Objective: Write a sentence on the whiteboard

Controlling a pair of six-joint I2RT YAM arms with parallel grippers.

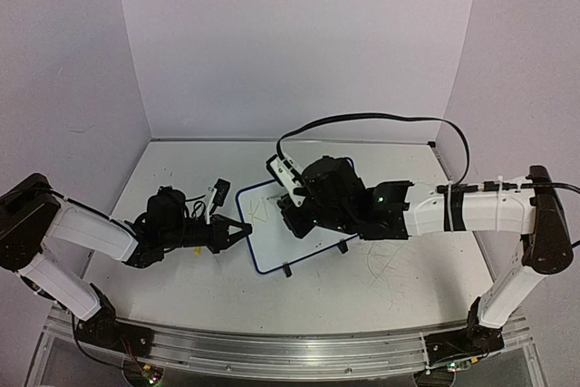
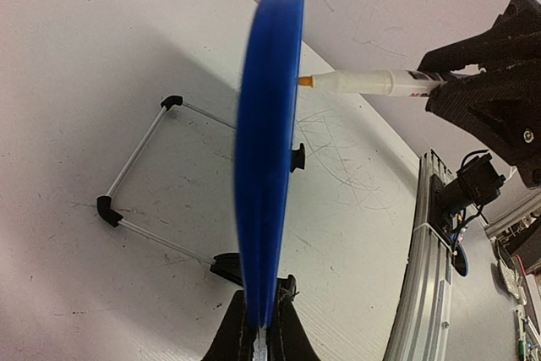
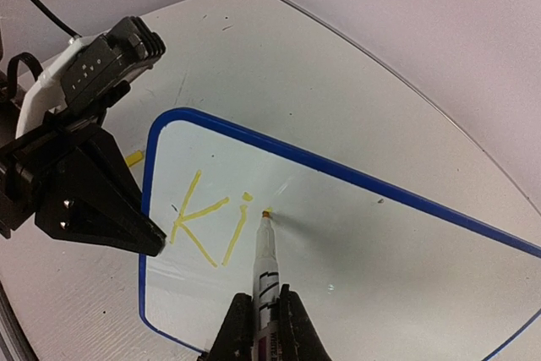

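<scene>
The right claw (image 3: 258, 327) is closed narrow on a marker (image 3: 264, 264), and holds it by the back part of its white barrel. The orange tip of the marker points away from the claw and touches the white face of the whiteboard (image 3: 380, 243), just to the right of the letters. The sentence (image 3: 205, 221) is only at its start: I can read a yellow "K" and an "i", near the left end of the board.

The left claw (image 2: 260, 340) is pinched on the blue frame at the left edge of the whiteboard. From its own camera I see the board edge-on between the two fingers, with the marker meeting the board from the right.

The whiteboard stands in the middle of the worktop (image 1: 399, 269), between the two arms. Behind it, the wire stand (image 2: 135, 155) with black feet rests on the scratched white surface.
</scene>
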